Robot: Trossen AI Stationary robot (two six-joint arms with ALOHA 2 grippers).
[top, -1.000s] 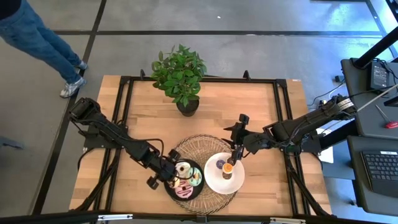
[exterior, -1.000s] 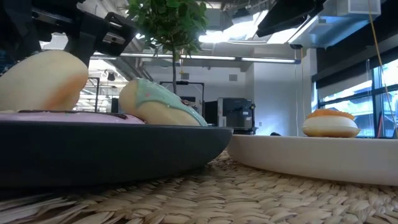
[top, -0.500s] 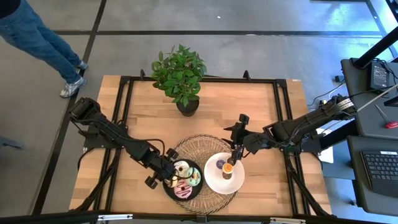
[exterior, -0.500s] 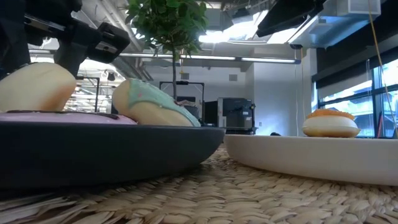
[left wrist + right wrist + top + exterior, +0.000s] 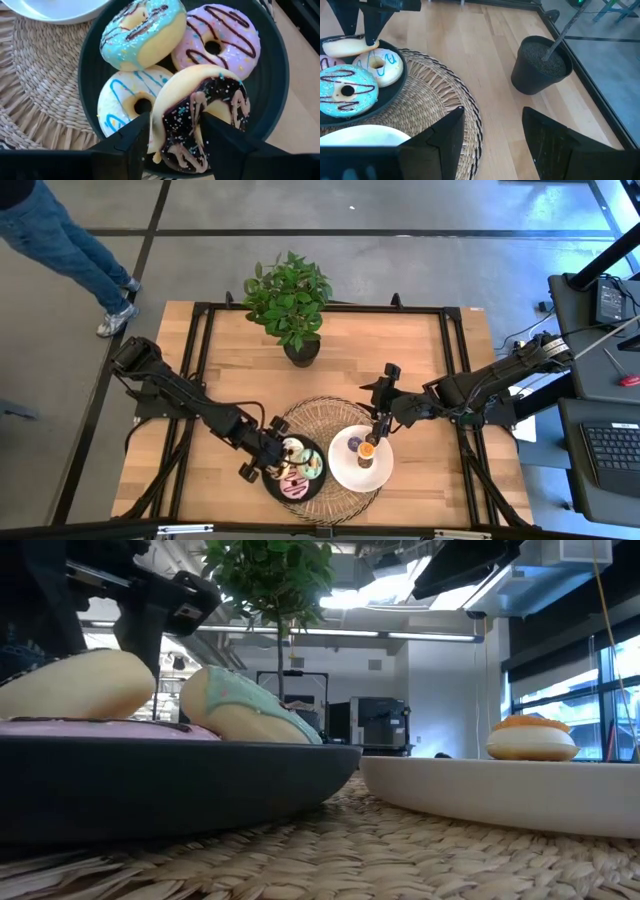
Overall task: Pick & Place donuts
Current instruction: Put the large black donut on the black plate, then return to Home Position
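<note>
While the chocolate donut (image 5: 200, 125) is lying tilted in the black plate (image 5: 270, 90), its hole facing mostly upward, the left claw (image 5: 172, 137) is straddling it, fingers apart. Beyond that claw the mint donut (image 5: 140, 32), pink donut (image 5: 220, 45) and white donut (image 5: 125, 102) are crowding it. The right claw (image 5: 492, 130) is hanging spread wide over the woven mat (image 5: 440, 110), near the white plate (image 5: 345, 470).

Glossy, plastic-looking donuts (image 5: 200, 115) with smooth icing and fine sprinkles sit in a smooth, dark, satin-finish plate (image 5: 272, 75) at centre frame, on a coarse woven straw mat (image 5: 45, 85) beside a glossy white plate (image 5: 500, 795), over matt light wood tabletop (image 5: 485, 50).
</note>
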